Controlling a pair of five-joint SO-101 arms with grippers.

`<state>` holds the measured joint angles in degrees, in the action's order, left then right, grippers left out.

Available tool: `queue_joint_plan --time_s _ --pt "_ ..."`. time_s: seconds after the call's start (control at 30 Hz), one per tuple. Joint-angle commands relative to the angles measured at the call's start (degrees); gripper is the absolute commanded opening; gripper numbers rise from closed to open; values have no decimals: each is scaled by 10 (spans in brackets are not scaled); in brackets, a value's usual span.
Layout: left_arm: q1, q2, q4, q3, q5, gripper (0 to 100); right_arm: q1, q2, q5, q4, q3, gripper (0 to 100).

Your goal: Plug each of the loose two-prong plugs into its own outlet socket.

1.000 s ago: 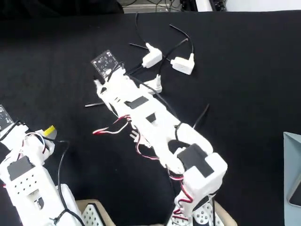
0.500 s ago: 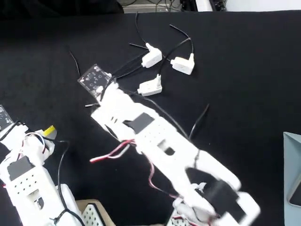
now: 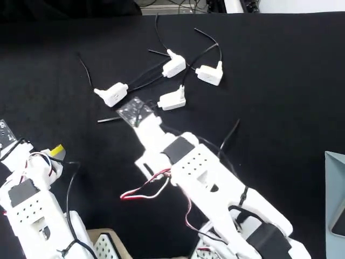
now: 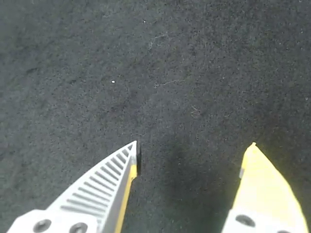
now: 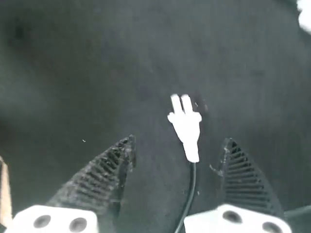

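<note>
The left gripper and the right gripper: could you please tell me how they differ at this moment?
The left gripper has one white and one yellow finger; the right gripper has two dark ones. The left gripper frames bare black cloth; the right gripper frames a white plug. Both are open.
</note>
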<state>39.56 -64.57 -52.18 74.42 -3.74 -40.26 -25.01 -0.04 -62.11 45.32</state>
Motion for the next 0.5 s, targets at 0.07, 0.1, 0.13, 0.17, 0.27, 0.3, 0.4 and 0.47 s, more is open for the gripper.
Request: queue_joint_plan --time_s 0.07,0.1,0.13,0.17,0.27,0.3,0.4,0.47 --pt "3 -8 12 0 4 328 20 -15 -4 42 47 269" --pt "3 -8 12 0 4 328 19 -15 -4 61 61 269" --pt "3 -8 12 0 4 328 19 -15 -4 78 75 268" --pt "3 -8 12 0 4 328 19 -14 -4 96 87 268" --pt "3 -8 12 0 4 328 19 -14 -4 139 118 266" --pt "3 -8 12 0 4 328 19 -13 -4 149 124 257" --pt "3 -8 12 0 5 328 19 15 -7 178 127 185" --pt "3 -8 12 0 5 328 19 49 -9 210 125 142"
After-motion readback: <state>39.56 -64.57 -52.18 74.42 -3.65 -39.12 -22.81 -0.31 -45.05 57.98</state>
